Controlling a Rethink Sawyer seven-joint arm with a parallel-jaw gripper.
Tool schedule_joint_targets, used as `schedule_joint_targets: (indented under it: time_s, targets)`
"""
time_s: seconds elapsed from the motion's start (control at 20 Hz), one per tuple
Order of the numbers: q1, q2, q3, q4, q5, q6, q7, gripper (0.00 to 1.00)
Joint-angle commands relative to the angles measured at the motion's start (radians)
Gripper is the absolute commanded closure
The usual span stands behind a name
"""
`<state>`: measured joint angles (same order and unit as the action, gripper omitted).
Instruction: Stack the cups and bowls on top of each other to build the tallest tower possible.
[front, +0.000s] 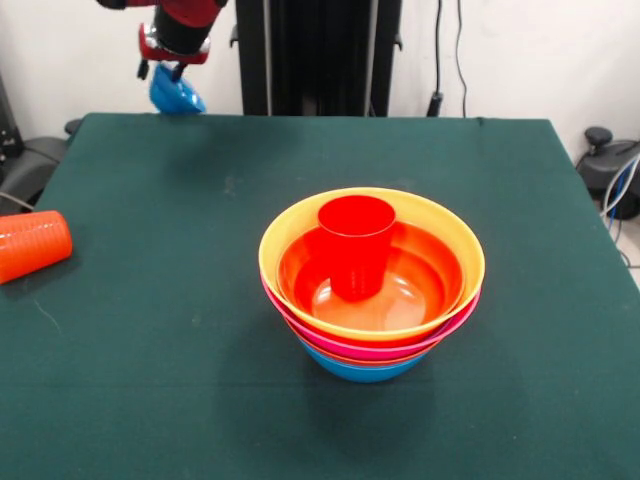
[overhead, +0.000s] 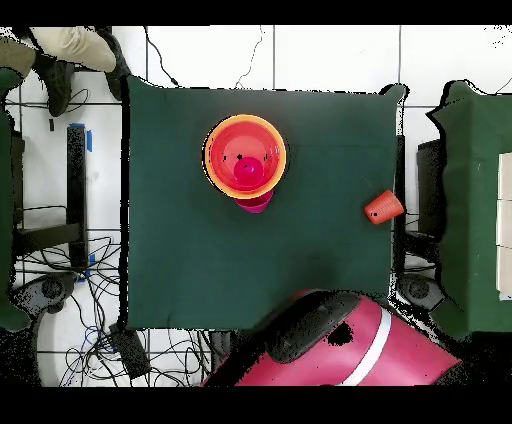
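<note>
The tower (front: 372, 290) stands at the table's middle: nested large bowls with a yellow-orange rim (front: 275, 235) on top and a blue bowl (front: 362, 368) lowest. A smooth red cup (front: 356, 245) stands upright inside it. From above, the tower (overhead: 245, 155) is a round orange-red pile. A ribbed orange cup (front: 32, 245) lies on its side at the left edge; in the overhead view this cup (overhead: 383, 207) is at the right edge. At the far left corner my gripper (front: 163, 72) is shut on a small blue bowl (front: 178, 96), held up off the table.
The green table (front: 150, 380) has dark chairs and cables around it. My red arm (overhead: 335, 345) covers the table's bottom edge in the overhead view. A person's legs (overhead: 65, 48) show at the top left there.
</note>
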<state>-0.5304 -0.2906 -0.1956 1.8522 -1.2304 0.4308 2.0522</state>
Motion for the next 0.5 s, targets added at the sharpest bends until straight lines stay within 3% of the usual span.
schedule_joint_targets:
  time_s: [0.05,0.2,0.4,0.45,0.5]
  targets:
    - [0.119,0.087,0.019,-0.093,-0.123,-0.301,0.236,1.00]
    - [0.144,0.090,0.000,-0.100,-0.133,-0.331,0.255,1.00]
    - [0.202,0.128,-0.087,-0.134,-0.080,-0.470,0.268,1.00]
    - [0.216,0.137,-0.109,-0.143,-0.067,-0.504,0.272,0.00]
    - [0.231,0.149,-0.134,-0.148,-0.043,-0.528,0.279,0.00]
